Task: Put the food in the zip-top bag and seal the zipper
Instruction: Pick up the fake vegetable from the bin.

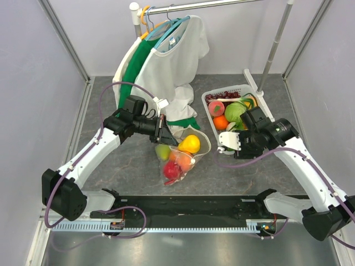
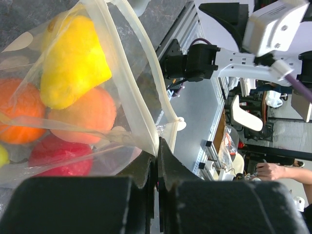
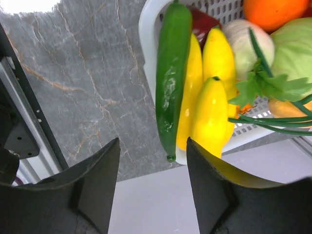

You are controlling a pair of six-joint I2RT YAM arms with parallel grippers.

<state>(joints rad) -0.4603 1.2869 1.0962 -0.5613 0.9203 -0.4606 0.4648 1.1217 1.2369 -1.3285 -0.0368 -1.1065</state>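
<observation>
Left wrist view: the left tool (image 2: 157, 148) is clamped together on the zipper (image 2: 142, 78) at one corner of the zip-top bag (image 2: 29, 146). The pale strip runs away from the fingers in two separate bands (so the mouth gapes rather than being pressed closed). Just behind the dotted plastic sit a yellow pear (image 2: 73, 63), two orange fruits and a red one.

From the top camera the bag lies on the desk (image 1: 127, 166) between the arms. Its mouth end is held up at the left tool, and a green apple (image 1: 162, 152) shows among the pieces inside.

The right tool (image 3: 152, 146) has its jaws apart with nothing between them. It hovers above the rim of the white basket (image 3: 146, 19), just beside a green cucumber (image 3: 170, 73) and some yellow pieces.

As a judgement, the task is partway through. Several pieces of food are bagged and more wait in the basket, though whether every one must go in cannot be told. The open right tool looks ready for another pick. Sealing has not begun, since the zipper needs pressing together along its whole width.
</observation>
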